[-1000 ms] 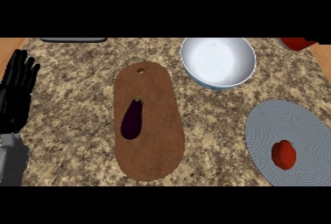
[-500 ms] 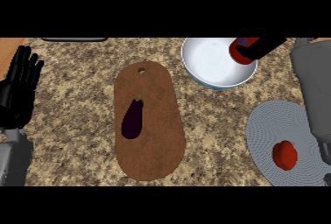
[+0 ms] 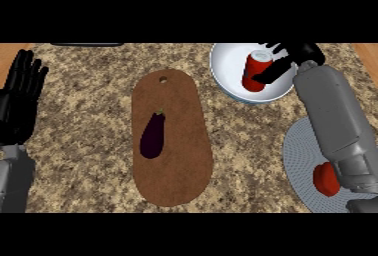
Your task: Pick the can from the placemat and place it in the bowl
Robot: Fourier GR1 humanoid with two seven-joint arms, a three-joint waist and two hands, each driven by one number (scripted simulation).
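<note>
The right forearm reaches up along the view's right side, its grey casing angled slightly inward. The right hand (image 3: 289, 60) sits at the top, its black fingers spread open beside the can (image 3: 256, 71). The left hand (image 3: 21, 97) rests open at the left edge, fingers straight and pointing up.

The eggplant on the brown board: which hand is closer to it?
Left. The left hand rests open beside the board, level with the eggplant. The right hand is farther, releasing the can in the bowl.
</note>
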